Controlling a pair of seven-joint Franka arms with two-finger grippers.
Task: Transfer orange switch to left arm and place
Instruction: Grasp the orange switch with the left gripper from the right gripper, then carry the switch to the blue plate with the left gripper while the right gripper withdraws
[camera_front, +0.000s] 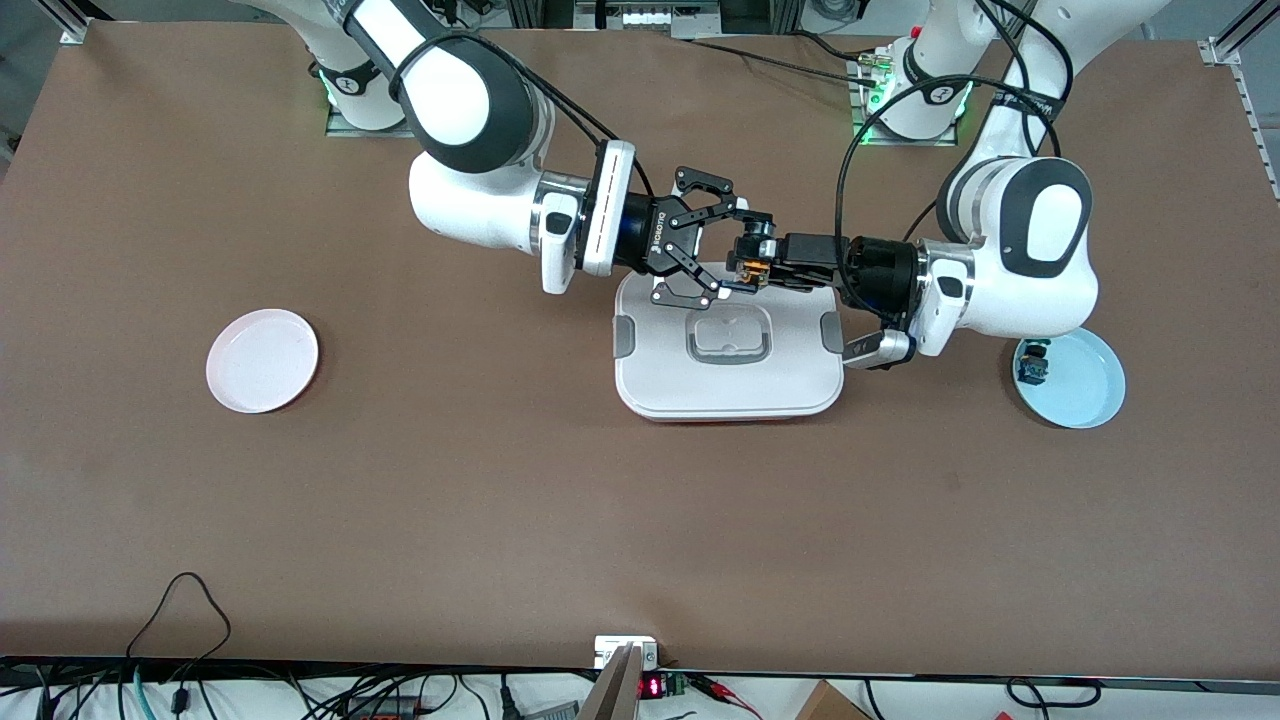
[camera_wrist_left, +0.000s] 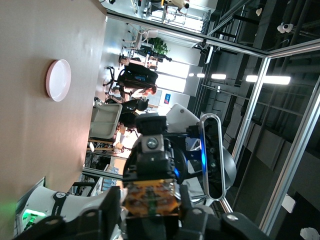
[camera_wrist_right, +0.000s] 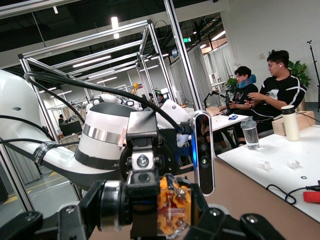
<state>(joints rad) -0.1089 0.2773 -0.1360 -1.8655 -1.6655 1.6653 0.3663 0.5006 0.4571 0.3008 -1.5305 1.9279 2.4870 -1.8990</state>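
**Front view.** Brown bench (camera_front: 500, 520). White box (camera_front: 728, 375) with grey side latches and a red base edge, at mid-bench. Right gripper (camera_front: 722, 252), reaching in from the right arm's end, is over the edge of the box nearer the robots' bases; its black linkage fingers (camera_front: 690, 292) converge on the orange switch (camera_front: 750, 266). Left gripper (camera_front: 752, 262), reaching in from the left arm's end, meets it over the same edge, fingers closing on the same switch. White plate (camera_front: 262, 360) lies toward the right arm's end of the bench. Pale blue plate (camera_front: 1080, 380) lies toward the left arm's end, partly under the left arm, carrying a small black switch with blue-green parts (camera_front: 1032, 366) near its rim.

**Left wrist view.** Orange switch (camera_wrist_left: 150, 200) between the left gripper's dark fingers (camera_wrist_left: 111, 209), which are still closing. The right gripper (camera_wrist_left: 151, 155) holds it head-on. White plate (camera_wrist_left: 58, 80) shows on the bench well apart.

**Right wrist view.** Orange switch (camera_wrist_right: 174, 205) in the foreground, with the left gripper (camera_wrist_right: 142, 172) facing the camera and closing on it. The right gripper's own fingers (camera_wrist_right: 215, 220) appear to clamp it, though they are largely cut off by the frame edge.
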